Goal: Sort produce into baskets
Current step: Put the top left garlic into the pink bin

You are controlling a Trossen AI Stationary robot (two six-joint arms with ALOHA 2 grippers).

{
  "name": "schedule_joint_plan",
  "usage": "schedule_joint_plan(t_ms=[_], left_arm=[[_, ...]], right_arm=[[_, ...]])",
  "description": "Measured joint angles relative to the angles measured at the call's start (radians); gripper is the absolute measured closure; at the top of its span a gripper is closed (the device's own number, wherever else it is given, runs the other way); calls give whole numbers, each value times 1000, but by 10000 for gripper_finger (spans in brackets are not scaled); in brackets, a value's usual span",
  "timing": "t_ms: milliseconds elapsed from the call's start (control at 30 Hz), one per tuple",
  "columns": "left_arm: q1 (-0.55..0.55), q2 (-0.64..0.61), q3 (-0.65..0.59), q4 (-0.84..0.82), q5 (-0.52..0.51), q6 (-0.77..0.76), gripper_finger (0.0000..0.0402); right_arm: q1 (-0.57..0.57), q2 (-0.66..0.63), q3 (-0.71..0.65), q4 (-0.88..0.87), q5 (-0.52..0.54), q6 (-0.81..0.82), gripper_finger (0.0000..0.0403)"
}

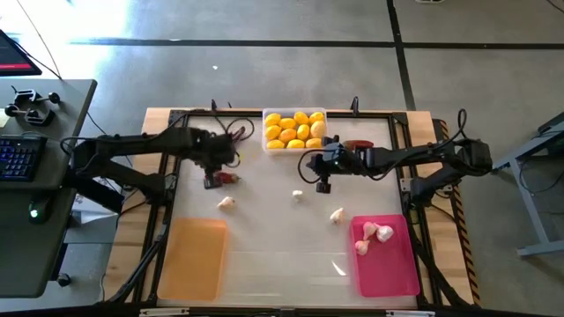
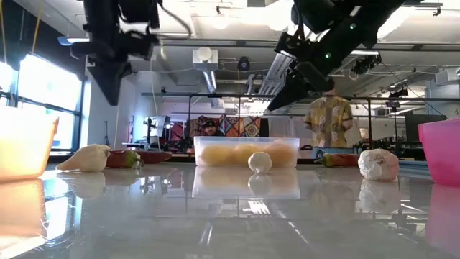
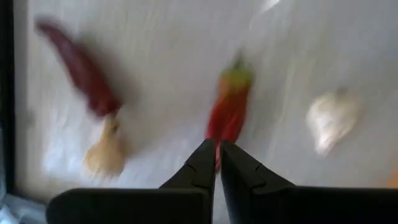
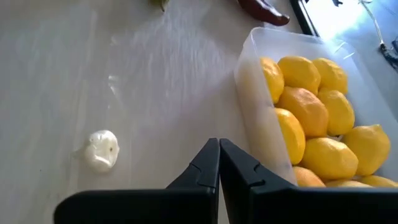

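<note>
From above, the clear tray point(image 1: 294, 130) sits at the far middle of the table point(image 1: 264, 264), filled with yellow lemons point(image 1: 295, 129). The orange tray point(image 1: 192, 258) lies empty at the near left, and the pink tray point(image 1: 385, 257) at the near right holds garlic bulbs point(image 1: 374, 236). The left gripper point(image 1: 214, 169) hangs over a red chili point(image 1: 226, 179) at the left, with a garlic bulb point(image 1: 227, 202) just nearer. The right gripper point(image 1: 322, 176) hovers beside the clear tray; two loose garlic bulbs point(image 1: 298, 195) and point(image 1: 337, 214) lie on the open table, and another chili point(image 1: 358, 144) rests right of the clear tray.

At table height, both arms hang clear of the surface. A garlic bulb point(image 2: 85, 158) lies against a chili point(image 2: 123, 159) at left, a small bulb point(image 2: 259, 162) sits before the lemon tray point(image 2: 246, 152), and a larger bulb point(image 2: 378, 164) lies near the pink tray point(image 2: 440, 152). A person in a patterned shirt point(image 2: 330, 119) stands in the room behind.

The left wrist camera shows its jaws pressed together, empty, above a red chili with a green stem end point(image 3: 230, 106); a darker chili point(image 3: 79, 67) and two garlic bulbs point(image 3: 106, 151), point(image 3: 332, 117) lie around it.

The right wrist camera shows its jaws pressed together, empty, beside the wall of the lemon tray point(image 4: 251, 102), a garlic bulb point(image 4: 102, 150) apart on the table
</note>
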Motion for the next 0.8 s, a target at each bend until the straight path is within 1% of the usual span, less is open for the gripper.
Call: schedule_joint_plan(t_ms=[100,200,333,400,467,600,700,800], left_arm=[[97,52,51,-103,-2,71,392],[188,125,104,-155,7,174,392],[261,217,134,-155,-67,346,392],[278,269,140,-156,-122,384,390],[289,327,141,-167,-155,389,382],[296,441,140,-184,-176,355,340],[295,505,140,-183,-219,322,295],[302,533,137,-162,-251,309,242]], right_arm=[[0,0,0,3,0,-2,402],[0,0,0,3,0,-2,403],[0,0,0,3,0,0,403],[0,0,0,-1,0,9,403],[0,0,0,-6,0,9,403],[0,0,0,-32,-1,9,403],[0,0,0,-45,-34,9,403],[0,0,0,-46,-52,9,403]])
